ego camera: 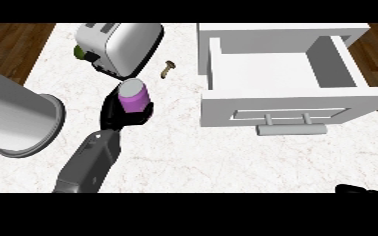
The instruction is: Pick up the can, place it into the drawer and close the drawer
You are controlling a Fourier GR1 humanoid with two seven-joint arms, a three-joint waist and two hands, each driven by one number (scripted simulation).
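Curling round a purple can (135, 96), the left hand (124, 114) had its fingers and thumb clamped on the can's lower body, left of centre on the white counter (192, 155). Just beyond it, farther back, lay a toaster (122, 45), with a small brown object (168, 68) to its right. The white drawer (280, 80) stood open at the right, handle (291, 128) nearest. At the lower right edge only a dark tip of the right hand (356, 189) showed; I could not tell its fingers' state.

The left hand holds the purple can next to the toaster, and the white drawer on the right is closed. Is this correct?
Not quite: the drawer is open, pulled out with its inside showing bare. The rest holds: the left hand is curled round the purple can next to the toaster. The head view shows this.
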